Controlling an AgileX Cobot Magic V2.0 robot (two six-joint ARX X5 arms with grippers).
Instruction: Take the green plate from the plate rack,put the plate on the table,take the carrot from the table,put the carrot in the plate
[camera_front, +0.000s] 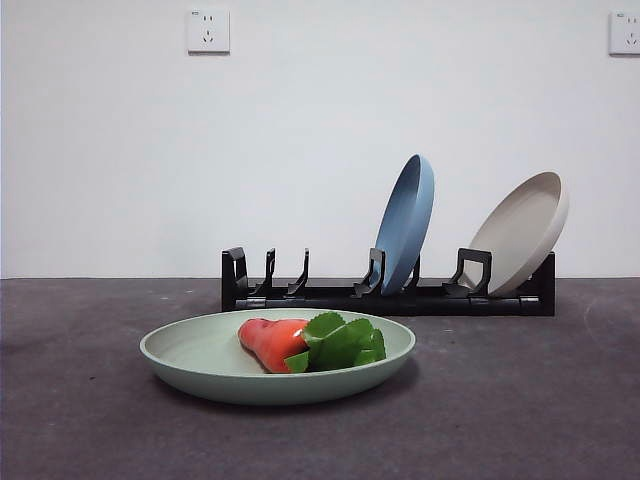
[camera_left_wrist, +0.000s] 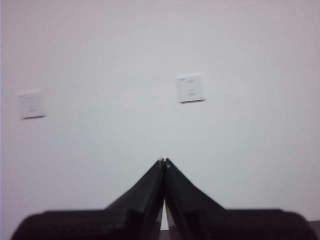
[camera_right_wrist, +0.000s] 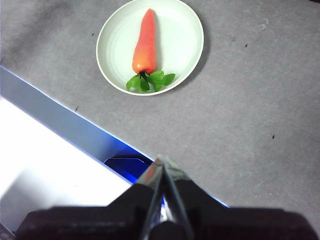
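The green plate (camera_front: 200, 355) lies flat on the dark grey table (camera_front: 520, 400), in front of the black plate rack (camera_front: 330, 296). The carrot (camera_front: 275, 342) lies inside the plate, its green leaves toward the right. The right wrist view shows the plate (camera_right_wrist: 180, 35) with the carrot (camera_right_wrist: 145, 42) in it from high above. My right gripper (camera_right_wrist: 162, 161) is shut and empty, well away from the plate. My left gripper (camera_left_wrist: 163, 161) is shut and empty, facing the white wall. Neither arm shows in the front view.
A blue plate (camera_front: 408, 220) and a beige plate (camera_front: 520, 232) stand in the rack's middle and right slots; the left slot holds nothing. A white and blue edge (camera_right_wrist: 60, 125) runs beside the table in the right wrist view. Wall sockets (camera_front: 208, 30) are behind.
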